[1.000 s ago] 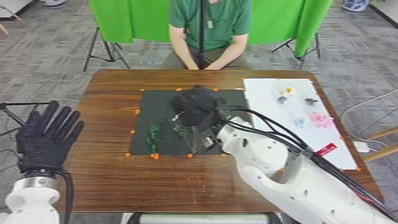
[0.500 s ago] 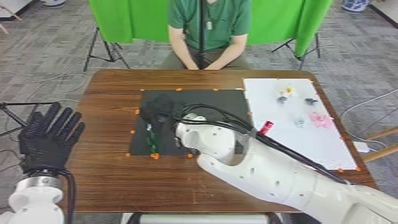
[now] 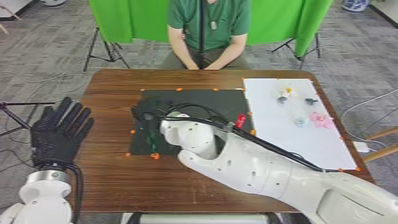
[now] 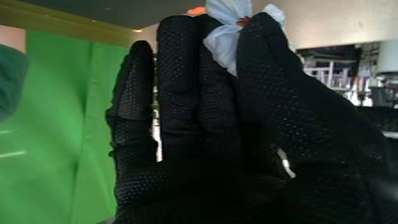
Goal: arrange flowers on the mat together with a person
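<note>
Well, the right hand (image 3: 153, 109) is over the left part of the black mat (image 3: 233, 102), its thumb and fingers clamped on a white flower (image 4: 223, 44), whose petals stick out by the fingertips in the right wrist view. A green stem (image 3: 152, 142) lies on the mat near that hand. On the white sheet (image 3: 311, 152) to the right are a pink flower (image 3: 322, 121) and, just beside it, a pale blue flower (image 3: 299, 122). Left of the table (image 3: 107, 185), the left hand (image 3: 56, 137) has its fingers straight and spread apart
</note>
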### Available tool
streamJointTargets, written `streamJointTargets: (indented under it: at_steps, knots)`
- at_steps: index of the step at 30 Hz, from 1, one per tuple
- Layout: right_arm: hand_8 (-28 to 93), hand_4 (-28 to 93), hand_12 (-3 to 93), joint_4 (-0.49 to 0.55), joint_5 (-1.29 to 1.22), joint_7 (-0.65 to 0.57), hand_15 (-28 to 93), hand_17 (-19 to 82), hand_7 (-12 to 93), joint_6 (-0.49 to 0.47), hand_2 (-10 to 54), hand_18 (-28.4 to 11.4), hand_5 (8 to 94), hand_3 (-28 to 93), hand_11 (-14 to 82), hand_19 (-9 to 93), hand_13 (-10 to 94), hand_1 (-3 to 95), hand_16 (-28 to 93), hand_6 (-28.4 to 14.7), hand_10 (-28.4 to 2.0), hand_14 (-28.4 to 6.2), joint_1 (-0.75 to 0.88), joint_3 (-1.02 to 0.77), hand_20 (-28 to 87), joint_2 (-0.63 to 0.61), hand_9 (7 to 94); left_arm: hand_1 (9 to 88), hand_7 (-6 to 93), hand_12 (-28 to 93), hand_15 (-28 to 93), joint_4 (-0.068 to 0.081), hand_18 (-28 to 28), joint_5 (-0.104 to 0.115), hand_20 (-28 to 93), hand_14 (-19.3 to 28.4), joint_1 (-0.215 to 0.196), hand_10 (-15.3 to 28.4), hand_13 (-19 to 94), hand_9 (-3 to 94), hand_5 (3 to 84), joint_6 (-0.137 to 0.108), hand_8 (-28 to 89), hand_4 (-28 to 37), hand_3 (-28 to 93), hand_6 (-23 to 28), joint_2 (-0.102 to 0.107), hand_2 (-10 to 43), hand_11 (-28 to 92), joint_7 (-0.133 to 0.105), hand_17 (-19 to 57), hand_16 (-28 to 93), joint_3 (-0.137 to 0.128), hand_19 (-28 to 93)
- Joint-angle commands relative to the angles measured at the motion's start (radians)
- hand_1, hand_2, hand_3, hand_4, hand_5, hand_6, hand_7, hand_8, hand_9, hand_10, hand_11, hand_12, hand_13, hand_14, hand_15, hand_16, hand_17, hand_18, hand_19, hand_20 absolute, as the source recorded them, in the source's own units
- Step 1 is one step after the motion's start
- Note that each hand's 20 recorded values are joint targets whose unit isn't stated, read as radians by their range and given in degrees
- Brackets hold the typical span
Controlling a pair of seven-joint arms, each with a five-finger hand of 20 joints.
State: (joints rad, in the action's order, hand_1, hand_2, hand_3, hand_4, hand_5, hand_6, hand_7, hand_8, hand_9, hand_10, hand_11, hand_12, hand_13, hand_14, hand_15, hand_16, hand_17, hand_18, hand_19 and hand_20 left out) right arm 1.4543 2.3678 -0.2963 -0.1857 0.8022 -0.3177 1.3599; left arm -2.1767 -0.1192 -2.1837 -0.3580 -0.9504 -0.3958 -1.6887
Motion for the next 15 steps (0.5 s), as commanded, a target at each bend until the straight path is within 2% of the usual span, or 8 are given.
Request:
streamJointTargets:
  at_steps: [1,5,10,13,15]
  knots:
    - [1,-28,40.6,-0.017,0.024,-0.025,39,29,50,-0.021,-7.7,-17.0,59.7,67,9.2,69,58,58.6,41,2.8,-8.3,-4.2,0.045,-0.049,39,0.050,71.6,29.0,14.1,8,30,0.010,12.6,0.008,12,12.9,0.008,14.1,24,31.4,35.9,-0.018,-12,-28.3,72,6.7,0.017,12.8,20,0.005,-6.2,-8,0.010,32]
    - [1,-28,40.6,-0.007,0.023,-0.032,39,29,50,0.024,-8.4,-17.0,59.6,67,9.4,70,58,58.2,41,2.9,-8.2,-4.2,0.038,-0.021,38,0.038,71.7,29.0,14.1,8,31,0.013,12.6,0.004,12,12.9,0.012,14.1,24,31.4,35.9,-0.010,-12,-28.3,72,6.7,0.014,12.8,20,0.009,-6.3,-8,0.010,32]
    - [-1,-28,39.5,-0.005,0.047,-0.018,40,29,48,-0.093,-9.3,-17.1,58.2,67,11.1,70,58,57.4,40,2.1,-8.3,-4.4,0.085,-0.077,37,0.060,70.1,29.1,14.3,8,31,0.009,12.6,0.004,12,13.0,0.000,14.1,24,31.6,36.1,-0.024,-12,-28.3,72,6.8,0.011,13.2,20,0.024,-6.4,-8,-0.001,32]
    - [-1,-28,43.7,-0.003,0.034,-0.027,41,29,48,-0.101,-9.4,-17.2,58.1,67,11.4,69,58,56.9,40,2.0,-8.3,-5.2,0.087,-0.079,36,0.058,71.0,29.3,14.6,8,32,0.012,12.7,0.006,12,13.2,0.005,14.2,24,32.1,36.5,-0.012,-12,-28.3,71,6.8,0.007,13.8,21,0.021,-6.6,-8,0.000,33]
    - [-3,-28,36.9,0.000,0.054,-0.014,42,28,45,-0.097,-9.5,-17.2,56.9,67,16.7,68,56,56.1,37,1.4,-9.4,-6.0,0.096,-0.086,34,0.057,66.9,29.2,14.6,8,32,0.010,12.7,0.006,12,13.2,-0.003,14.2,25,32.3,36.9,-0.012,-12,-28.3,71,7.0,0.007,14.0,21,0.017,-6.6,-8,-0.005,33]
